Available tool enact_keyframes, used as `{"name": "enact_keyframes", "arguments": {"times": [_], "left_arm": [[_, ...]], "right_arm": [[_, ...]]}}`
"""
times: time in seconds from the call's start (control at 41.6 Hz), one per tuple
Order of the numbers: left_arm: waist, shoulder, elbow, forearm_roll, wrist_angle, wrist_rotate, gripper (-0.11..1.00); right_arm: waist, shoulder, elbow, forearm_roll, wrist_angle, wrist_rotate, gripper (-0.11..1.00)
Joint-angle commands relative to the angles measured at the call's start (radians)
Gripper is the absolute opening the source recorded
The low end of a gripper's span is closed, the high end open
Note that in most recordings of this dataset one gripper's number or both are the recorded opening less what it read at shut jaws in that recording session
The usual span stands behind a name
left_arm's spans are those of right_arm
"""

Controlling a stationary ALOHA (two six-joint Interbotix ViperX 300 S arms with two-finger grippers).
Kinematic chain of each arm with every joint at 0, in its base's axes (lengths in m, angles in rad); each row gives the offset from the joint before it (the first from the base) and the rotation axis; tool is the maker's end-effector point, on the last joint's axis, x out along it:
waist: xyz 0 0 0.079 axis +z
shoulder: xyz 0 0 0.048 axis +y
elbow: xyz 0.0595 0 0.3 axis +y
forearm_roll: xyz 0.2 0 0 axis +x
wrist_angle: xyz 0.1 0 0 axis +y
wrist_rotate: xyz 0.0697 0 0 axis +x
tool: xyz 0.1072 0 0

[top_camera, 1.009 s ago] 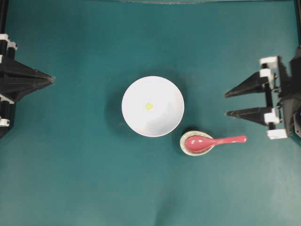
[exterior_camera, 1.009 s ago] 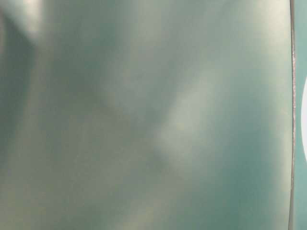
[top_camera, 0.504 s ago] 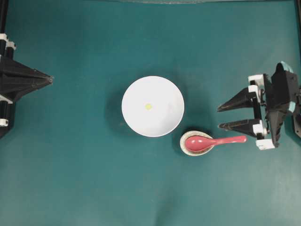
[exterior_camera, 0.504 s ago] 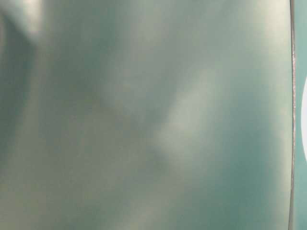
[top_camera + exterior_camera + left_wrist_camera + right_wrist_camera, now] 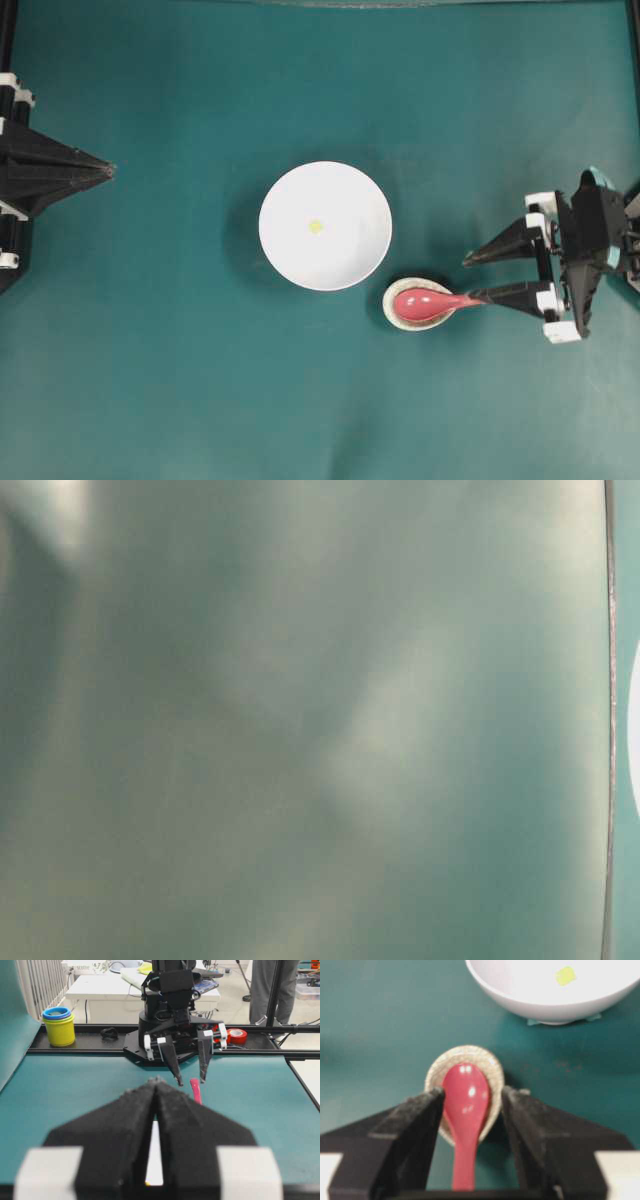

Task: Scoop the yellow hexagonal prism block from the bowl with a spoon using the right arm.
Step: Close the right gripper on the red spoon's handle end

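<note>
The right gripper stands with jaws wide apart, above the handle of the spoon, nothing clamped yet. The spoon's scoop rests in a small speckled dish, at about five o'clock from the bowl. The yellow block lies near the middle of the bowl.

Closing off-centre could well tip the glossy spoon out of the dish, or let it twist in the jaws (it looks slippery). The dish sits just beside the bowl and may get nudged. The left gripper, fingers together, waits well apart at nine o'clock.
</note>
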Motion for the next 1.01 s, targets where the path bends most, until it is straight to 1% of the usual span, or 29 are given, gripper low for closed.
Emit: {"name": "enact_keyframes", "arguments": {"times": [0.0, 0.144, 0.24, 0.384, 0.625, 0.985], "left_arm": [[0.002, 0.008, -0.023, 0.003, -0.005, 0.002, 0.0], [0.002, 0.008, -0.023, 0.003, -0.005, 0.002, 0.0], [0.003, 0.009, -0.023, 0.003, -0.005, 0.002, 0.0], [0.002, 0.009, -0.023, 0.003, -0.005, 0.002, 0.0], [0.003, 0.009, -0.023, 0.003, -0.005, 0.002, 0.0], [0.002, 0.009, -0.023, 0.003, -0.005, 0.002, 0.0]], "right_arm": [[0.035, 0.034, -0.006, 0.021, -0.051, 0.0, 0.57], [0.089, 0.095, -0.006, 0.054, -0.115, -0.002, 0.57], [0.117, 0.132, -0.006, 0.078, -0.137, -0.002, 0.57], [0.132, 0.187, -0.006, 0.112, -0.152, -0.002, 0.57], [0.133, 0.261, -0.008, 0.117, -0.183, -0.002, 0.57], [0.135, 0.267, -0.005, 0.117, -0.184, -0.002, 0.56]]}}
